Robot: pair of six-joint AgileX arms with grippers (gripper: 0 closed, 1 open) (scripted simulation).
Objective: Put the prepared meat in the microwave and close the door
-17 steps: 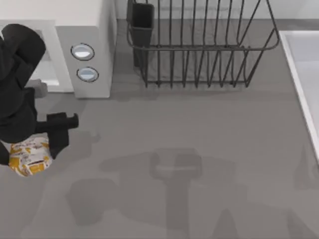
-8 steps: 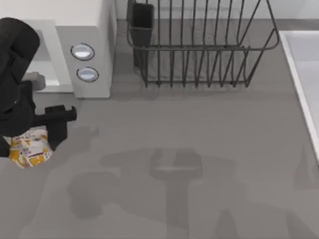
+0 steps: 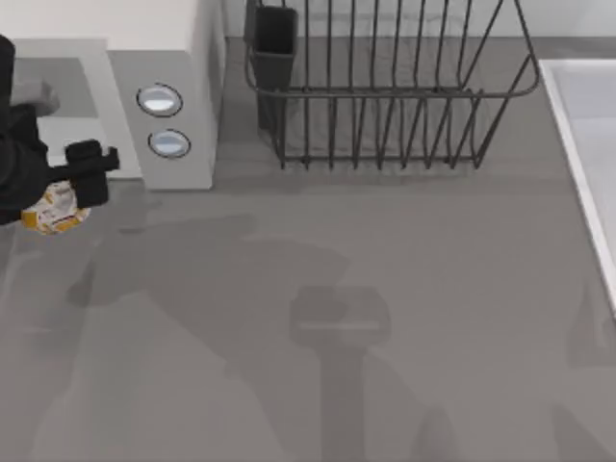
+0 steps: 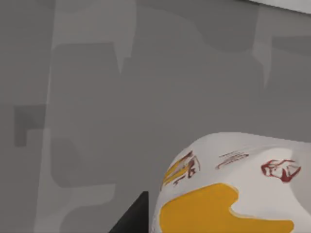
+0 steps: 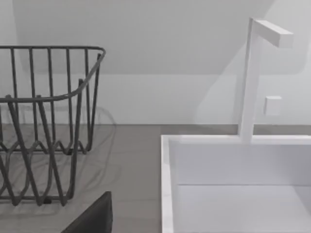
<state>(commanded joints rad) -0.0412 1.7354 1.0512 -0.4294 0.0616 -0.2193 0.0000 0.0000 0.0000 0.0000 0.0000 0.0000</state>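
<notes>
White-orange prepared meat [image 3: 55, 207] in left gripper's [image 3: 60, 197] clenched fingers, now nearer the microwave [image 3: 178, 96] than before.

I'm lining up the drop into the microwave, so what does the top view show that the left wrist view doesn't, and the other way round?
Top view alone: the microwave with its two knobs, its cavity at the left edge, the left end effector in front of that opening, the wire rack, and the sink at the right edge.

Left wrist view alone: the meat's close-up print, red marks and a big yellow patch, plus one dark fingertip beside it.

Both: the meat held in the left end effector, above the grey table.
</notes>
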